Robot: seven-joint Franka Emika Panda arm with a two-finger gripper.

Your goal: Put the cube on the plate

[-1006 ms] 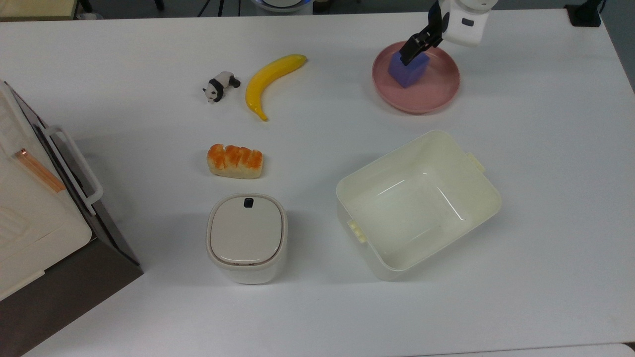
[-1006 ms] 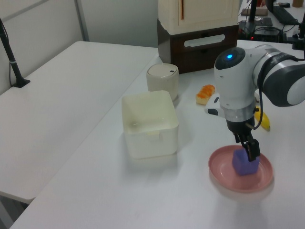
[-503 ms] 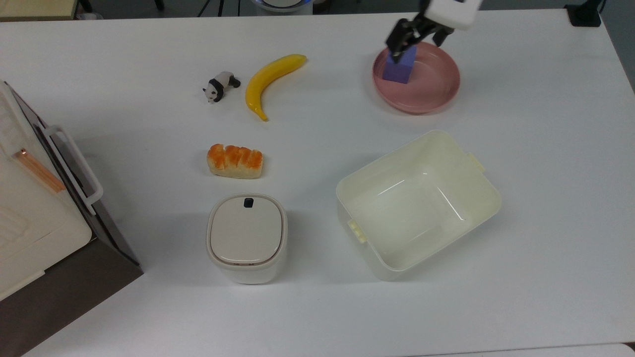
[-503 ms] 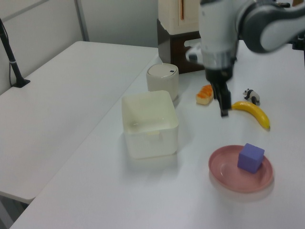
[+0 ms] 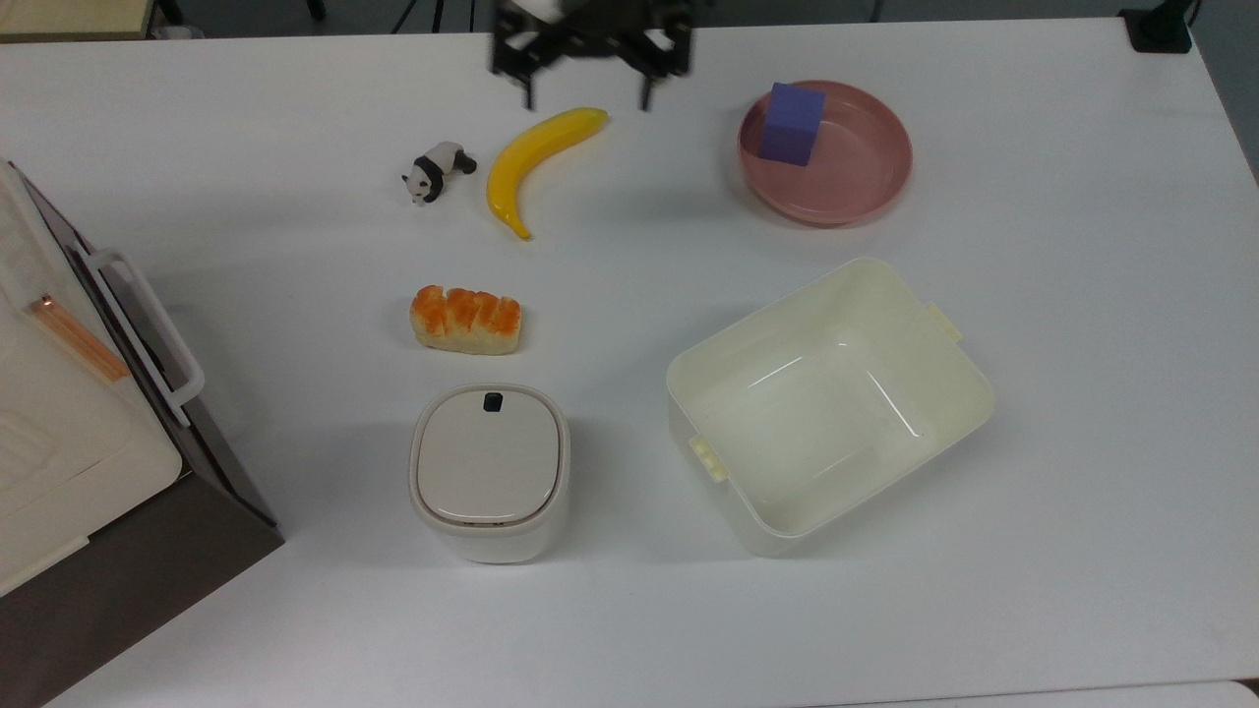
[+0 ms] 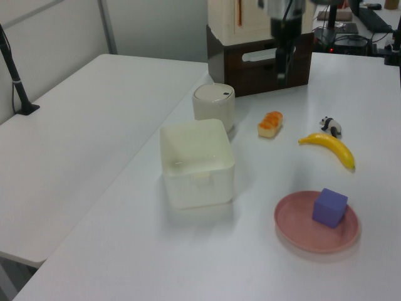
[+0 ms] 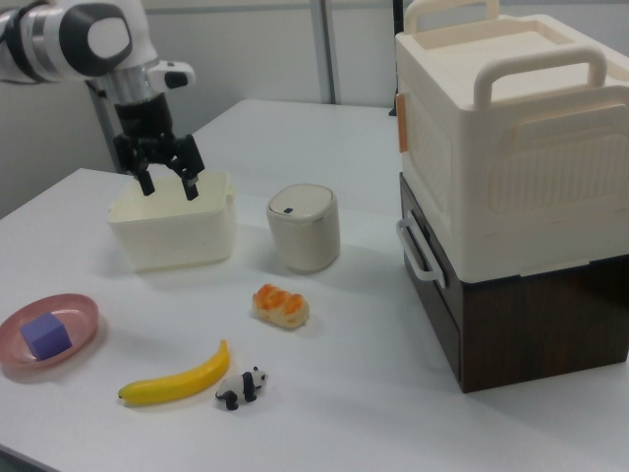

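While the cube [image 5: 792,124] rests on the plate [image 5: 866,182], well apart from the jaws, the gripper [image 5: 587,90] hangs empty above the banana [image 5: 536,157], its fingers spread wide. Its upper body is cut off at the top view's edge, and blurred in the left view.

My black gripper [image 7: 167,183] hangs from a white arm [image 7: 93,34] above a white table [image 5: 1082,393]. A purple-blue cube [image 5: 793,124] sits in a pink plate [image 5: 866,177]. A yellow banana [image 5: 531,157], a black-and-white panda [image 5: 438,169], an orange-topped bun [image 5: 465,319], a cream tub [image 5: 934,344], an off-white bin [image 5: 489,470] with a dark button, and a cream case [image 7: 511,147] on a dark brown base [image 7: 550,324].
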